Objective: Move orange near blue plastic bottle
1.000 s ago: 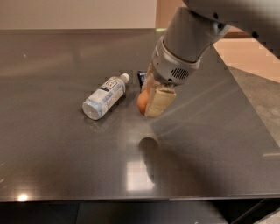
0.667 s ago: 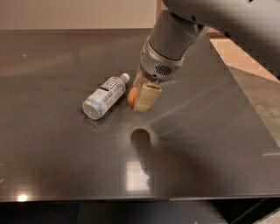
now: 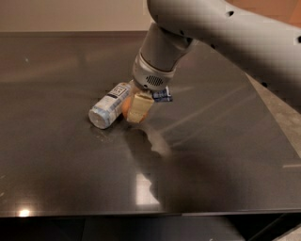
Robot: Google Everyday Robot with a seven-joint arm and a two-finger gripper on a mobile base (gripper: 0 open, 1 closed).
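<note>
While the arm reaches down from the upper right, the gripper (image 3: 132,110) sits low over the dark, glossy table (image 3: 211,155), its pale fingers (image 3: 139,107) clamped on the orange (image 3: 125,107); the orange is right against the blue plastic bottle (image 3: 109,105), which lies on its side; a flat blue packet (image 3: 163,95) peeks out just behind the gripper; ceiling light glints off the tabletop; a beige wall (image 3: 70,14) runs behind, with grey floor (image 3: 282,113) to the right.

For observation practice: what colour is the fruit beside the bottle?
The orange is orange, in the gripper; camera view.
</note>
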